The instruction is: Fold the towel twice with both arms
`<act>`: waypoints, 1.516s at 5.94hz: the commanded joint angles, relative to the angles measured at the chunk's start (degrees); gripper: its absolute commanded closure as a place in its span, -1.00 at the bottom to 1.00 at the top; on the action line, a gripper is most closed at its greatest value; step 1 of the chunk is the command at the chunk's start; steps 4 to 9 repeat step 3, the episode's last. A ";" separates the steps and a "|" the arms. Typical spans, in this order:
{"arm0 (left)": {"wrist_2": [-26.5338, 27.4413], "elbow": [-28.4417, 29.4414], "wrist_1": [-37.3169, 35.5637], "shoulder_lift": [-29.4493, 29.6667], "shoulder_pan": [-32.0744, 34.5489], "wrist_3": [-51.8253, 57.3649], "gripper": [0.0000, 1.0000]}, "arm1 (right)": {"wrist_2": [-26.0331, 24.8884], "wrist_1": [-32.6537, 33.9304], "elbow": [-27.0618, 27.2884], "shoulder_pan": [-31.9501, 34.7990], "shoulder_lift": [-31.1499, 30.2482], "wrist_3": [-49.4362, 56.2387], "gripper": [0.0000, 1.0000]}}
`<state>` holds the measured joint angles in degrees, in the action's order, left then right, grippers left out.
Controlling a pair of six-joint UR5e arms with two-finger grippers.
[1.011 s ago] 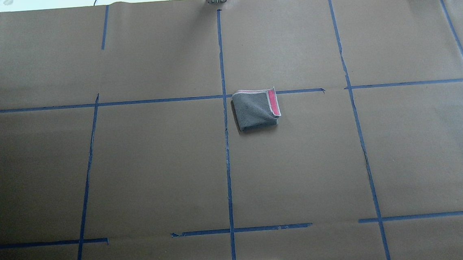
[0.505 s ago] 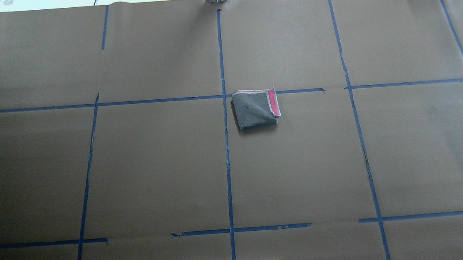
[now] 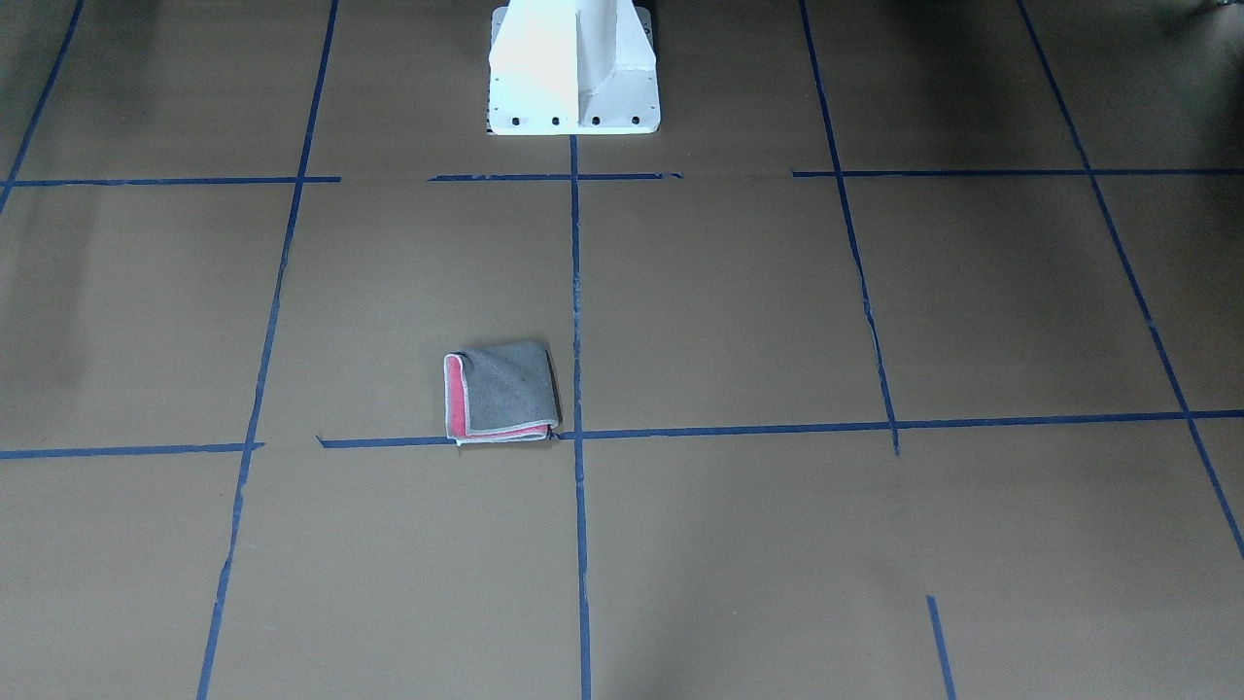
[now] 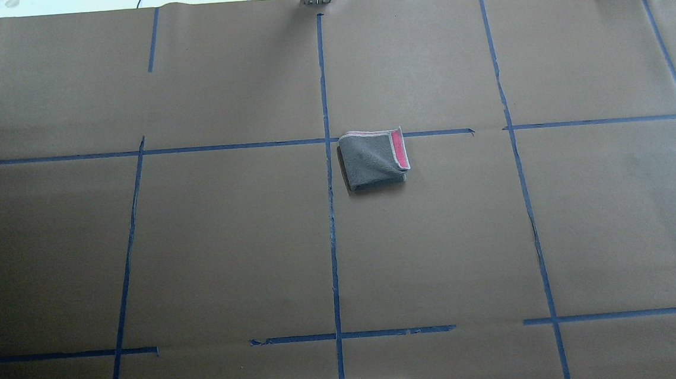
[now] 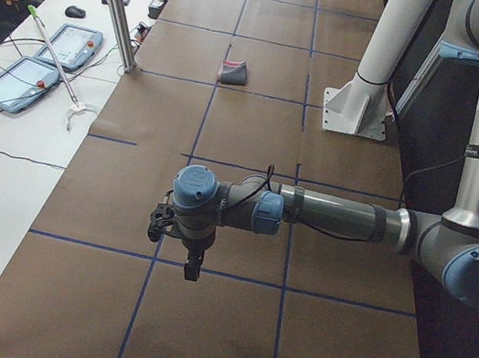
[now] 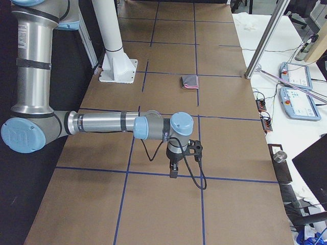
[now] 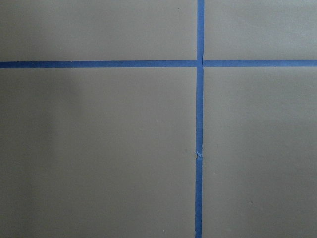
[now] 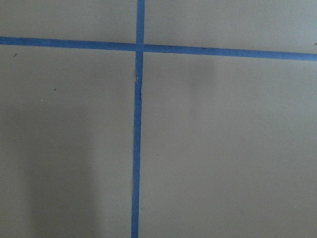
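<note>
Just beside the centre tape line (image 4: 327, 154) on the counter (image 4: 199, 252), the towel (image 4: 373, 159) lies quartered, grey up, pink strip showing, so folding looks done; left claw (image 5: 192, 269) and right claw (image 6: 173, 172) hang well apart from it, open or closed I cannot tell; best leave the cloth undisturbed.

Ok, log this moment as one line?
towel: folded, grey up, pink edge showing | left gripper: off towel, jaws unreadable | right gripper: off towel, jaws unreadable | folds: look done
</note>
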<state>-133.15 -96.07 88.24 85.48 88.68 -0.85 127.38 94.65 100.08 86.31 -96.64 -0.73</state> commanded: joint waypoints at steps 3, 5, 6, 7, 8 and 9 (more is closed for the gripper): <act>0.00 0.00 0.00 -0.05 0.00 0.06 -1.00 | 0.59 -0.17 0.02 0.00 0.05 0.20 -1.00; 0.00 0.00 0.00 -0.05 0.00 0.06 -1.00 | 0.59 -0.17 0.02 0.00 0.05 0.20 -1.00; 0.00 0.00 0.00 -0.05 0.00 0.06 -1.00 | 0.59 -0.17 0.02 0.00 0.05 0.20 -1.00; 0.00 0.00 0.00 -0.05 0.00 0.06 -1.00 | 0.59 -0.17 0.02 0.00 0.05 0.20 -1.00; 0.00 0.00 0.00 -0.05 0.00 0.06 -1.00 | 0.59 -0.17 0.02 0.00 0.05 0.20 -1.00; 0.00 0.00 0.00 -0.05 0.00 0.06 -1.00 | 0.59 -0.17 0.02 0.00 0.05 0.20 -1.00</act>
